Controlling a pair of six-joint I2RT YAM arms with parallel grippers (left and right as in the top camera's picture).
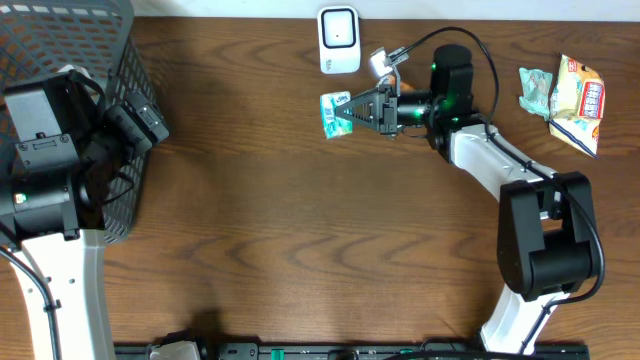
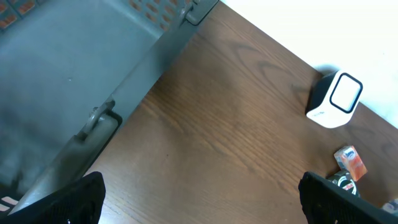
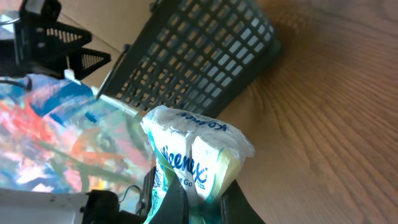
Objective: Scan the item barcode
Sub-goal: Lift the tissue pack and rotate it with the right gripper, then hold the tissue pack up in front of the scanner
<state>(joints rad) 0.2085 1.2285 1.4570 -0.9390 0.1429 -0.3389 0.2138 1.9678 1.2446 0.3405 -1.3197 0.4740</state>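
A small Kleenex tissue pack (image 1: 333, 113) (image 3: 196, 158), white, green and blue, hangs above the table just below the white barcode scanner (image 1: 339, 40) (image 2: 336, 99). My right gripper (image 1: 350, 111) (image 3: 202, 202) is shut on the pack's lower end and points left, on its side. My left gripper (image 2: 199, 202) is open with nothing between its fingers (image 2: 71, 202); it hangs at the left beside the grey basket (image 1: 120, 60) (image 2: 68, 68).
Two snack packets (image 1: 563, 92) lie at the back right. A small orange item (image 2: 349, 162) lies near the scanner. The dark basket (image 3: 199, 56) fills the far left of the table.
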